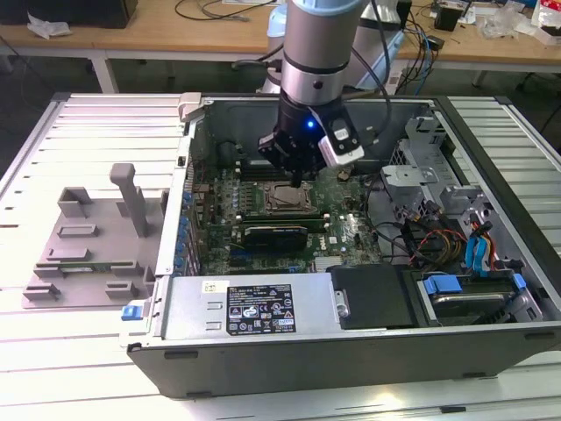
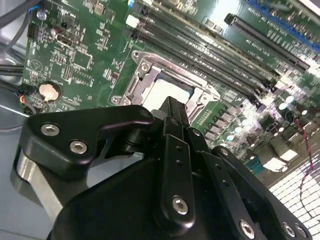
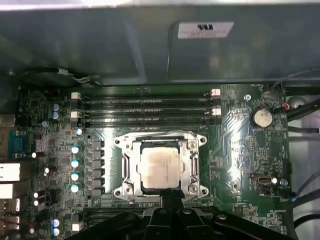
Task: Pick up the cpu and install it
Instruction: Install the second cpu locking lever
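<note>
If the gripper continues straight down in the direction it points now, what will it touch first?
Most likely the cpu, lying in its metal socket frame on the motherboard. The gripper hangs just above it; in the first wrist view its tip sits at the chip's near edge, so it might meet the frame instead. Depth is unclear.

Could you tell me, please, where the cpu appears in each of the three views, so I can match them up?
Exterior view: the cpu lies in its socket on the motherboard, just below the pincer.
First wrist view: mid-picture, inside the metal socket frame.
Second wrist view: a pale square just beyond the pincer's tip.
Shared landmark: the memory slots beside the socket.
</note>
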Motion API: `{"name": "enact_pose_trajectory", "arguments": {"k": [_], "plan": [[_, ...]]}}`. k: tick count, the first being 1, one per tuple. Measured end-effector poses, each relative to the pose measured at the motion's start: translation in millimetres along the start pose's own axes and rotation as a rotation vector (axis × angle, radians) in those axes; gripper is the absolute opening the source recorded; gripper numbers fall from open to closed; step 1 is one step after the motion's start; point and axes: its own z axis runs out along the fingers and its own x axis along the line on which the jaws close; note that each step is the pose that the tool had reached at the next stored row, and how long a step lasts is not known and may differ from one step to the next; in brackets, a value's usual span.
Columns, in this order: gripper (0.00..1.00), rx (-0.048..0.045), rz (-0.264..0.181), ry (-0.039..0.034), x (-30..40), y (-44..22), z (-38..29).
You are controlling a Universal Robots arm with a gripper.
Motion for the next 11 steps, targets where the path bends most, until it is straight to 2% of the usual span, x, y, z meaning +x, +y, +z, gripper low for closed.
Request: {"name": "enact_pose_trajectory", "arguments": {"k": [1,3,5,8,11], "plan": [[0.11,-0.0097,0.0,0.0003,-0.1,-3.2,0.2],[0.11,-0.0211,0.0,0.0007,-0.3,-9.0,0.5],[0.11,-0.021,0.0,0.0006,-0.3,-11.3,0.4],[0.11,-0.0209,0.0,0.0007,-0.6,-18.8,0.9],[0.11,-0.021,0.0,0.0006,-0.7,-21.8,2.0]]}}
